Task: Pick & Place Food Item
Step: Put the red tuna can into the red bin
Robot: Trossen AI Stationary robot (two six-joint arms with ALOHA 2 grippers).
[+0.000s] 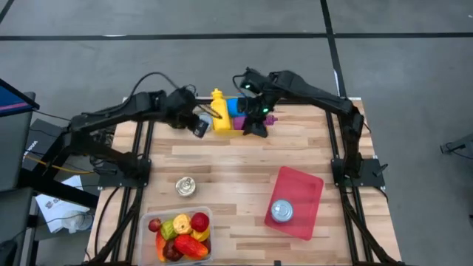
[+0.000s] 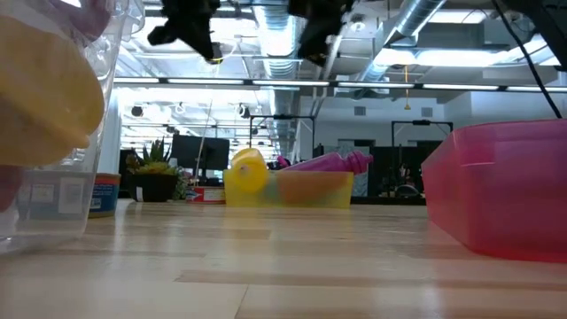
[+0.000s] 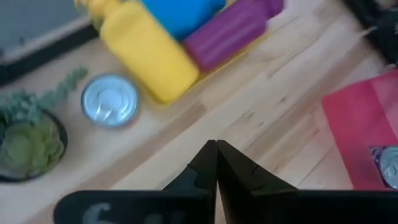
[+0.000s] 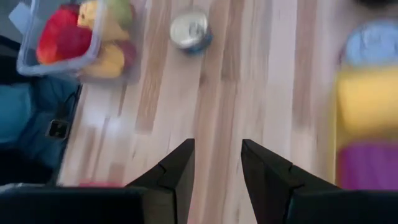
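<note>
A clear tub (image 1: 181, 235) of plastic fruit stands at the near left; the right wrist view shows the tub (image 4: 68, 37) too. A silver can (image 1: 185, 186) stands upright beyond it. Another can (image 1: 281, 211) stands on the red tray (image 1: 299, 192). A yellow bottle (image 1: 219, 112) lies with blue and purple items in a yellow bin (image 2: 288, 188) at the far edge. My left gripper (image 1: 201, 124) hangs shut in the air beside the bottle (image 3: 146, 53). My right gripper (image 1: 256, 127) hovers open and empty by the bin's right end.
A potted succulent (image 3: 28, 140) and a third can (image 3: 111, 99) stand at the far left, near the bottle. The boards in the table's middle (image 1: 236, 166) lie bare between the two arms.
</note>
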